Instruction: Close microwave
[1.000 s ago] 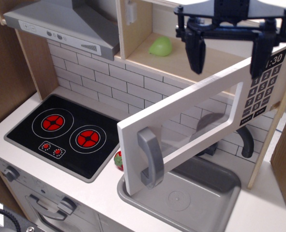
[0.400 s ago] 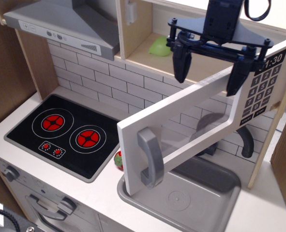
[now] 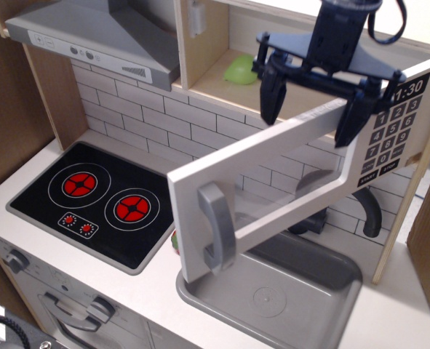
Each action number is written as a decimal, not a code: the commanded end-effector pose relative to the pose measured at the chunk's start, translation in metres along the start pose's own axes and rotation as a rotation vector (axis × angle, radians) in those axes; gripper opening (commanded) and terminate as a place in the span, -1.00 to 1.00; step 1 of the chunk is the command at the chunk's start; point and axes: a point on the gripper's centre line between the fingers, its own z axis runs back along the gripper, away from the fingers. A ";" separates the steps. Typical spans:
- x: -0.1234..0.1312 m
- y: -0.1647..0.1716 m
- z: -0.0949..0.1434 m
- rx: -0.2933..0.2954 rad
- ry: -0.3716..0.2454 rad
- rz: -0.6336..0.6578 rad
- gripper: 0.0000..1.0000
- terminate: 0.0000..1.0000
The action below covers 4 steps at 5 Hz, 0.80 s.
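Since a moment ago the door [image 3: 273, 182] of the microwave [image 3: 389, 123] has swung: its free edge with the grey handle [image 3: 216, 227] now sits further left and a little higher, and the small red thing by the sink is almost wholly hidden behind it. My gripper [image 3: 311, 105] has hardly shifted, only tilted a little.

My fingers are spread wide and hold nothing. They straddle the top edge of the door near its hinge side, one finger [image 3: 271, 94] behind the door on the cabinet side, the other [image 3: 349, 120] in front of it, just beside the black keypad [image 3: 389, 134] with its white digits. Whether either finger touches the wood I cannot tell.

The door stands wide open, jutting out over the grey sink [image 3: 273, 302] and the right edge of the black hob [image 3: 98, 200]. Inside the open compartment, behind my gripper, lies a green thing [image 3: 241, 70]. The grey hood [image 3: 105, 33] hangs at upper left, well apart from the door.
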 end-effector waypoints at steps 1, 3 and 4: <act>0.010 0.012 0.044 -0.009 -0.054 0.037 1.00 -1.00; -0.034 -0.016 0.053 -0.125 -0.089 -0.028 1.00 -1.00; -0.063 -0.034 0.058 -0.219 -0.146 -0.029 1.00 -1.00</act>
